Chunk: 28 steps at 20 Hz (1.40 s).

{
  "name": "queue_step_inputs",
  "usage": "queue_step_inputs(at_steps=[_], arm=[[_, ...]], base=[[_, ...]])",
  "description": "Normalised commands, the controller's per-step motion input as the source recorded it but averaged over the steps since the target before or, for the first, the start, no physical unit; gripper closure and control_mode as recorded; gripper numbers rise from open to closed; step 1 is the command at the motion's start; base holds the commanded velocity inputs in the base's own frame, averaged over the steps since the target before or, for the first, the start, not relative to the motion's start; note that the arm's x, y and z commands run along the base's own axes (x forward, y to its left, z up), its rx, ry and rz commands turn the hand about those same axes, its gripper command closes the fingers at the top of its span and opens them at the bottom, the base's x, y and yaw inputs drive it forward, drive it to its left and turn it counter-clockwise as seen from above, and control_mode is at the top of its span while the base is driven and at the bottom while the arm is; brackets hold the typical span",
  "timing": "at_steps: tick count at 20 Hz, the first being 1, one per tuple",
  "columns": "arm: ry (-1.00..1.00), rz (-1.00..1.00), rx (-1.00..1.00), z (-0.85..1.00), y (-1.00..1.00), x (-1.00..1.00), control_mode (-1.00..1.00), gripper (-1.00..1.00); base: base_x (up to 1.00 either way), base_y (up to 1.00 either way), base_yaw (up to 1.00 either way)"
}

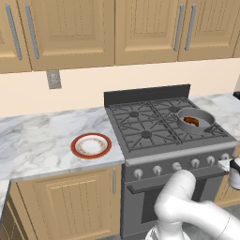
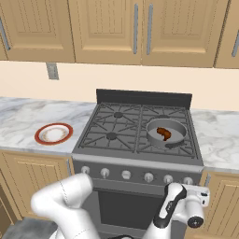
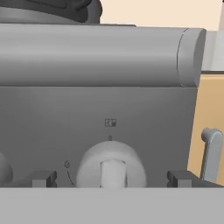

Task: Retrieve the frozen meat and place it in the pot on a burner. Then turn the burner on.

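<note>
Frozen meat [image 2: 163, 132] lies in the pot [image 2: 166, 131]. Pincer [image 3: 112, 178] spread, straddling 1 knob [image 3: 112, 168]. Centre, pinch firmly, then rotate

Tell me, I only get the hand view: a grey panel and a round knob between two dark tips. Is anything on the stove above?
Observer: Yes, a pot sits on the front right burner.
Operator: Is anything in it?
Observer: The meat lies inside it.
</note>
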Motion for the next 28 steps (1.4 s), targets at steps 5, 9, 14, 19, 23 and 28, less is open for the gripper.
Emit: queue_step_inputs(at_steps=[5,9,14,19,23,28], arm=[[-0.09,0.00,0.00,-0.16,0.00,0.05,-1.00,-1.00],[-0.12,0.00,0.00,-0.17,0.00,0.03,-1.00,-1.00],[-0.08,0.00,0.00,-0.22,0.00,0.00,-1.00,-1.00],[-0.06,0.00,0.00,-0.27,0.00,0.00,-1.00,-1.00],[-0.09,0.00,0.00,-0.18,0.00,0.01,-1.00,-1.00],[-0.13,0.01,0.00,-0.20,0.00,0.01,-1.00,-1.00]], base=[[0.00,0.00,0.00],[0.00,0.00,0.00],[0.00,0.00,0.00],[0.00,0.00,0.00],[0.00,0.00,0.00],[0.00,0.00,0.00]])
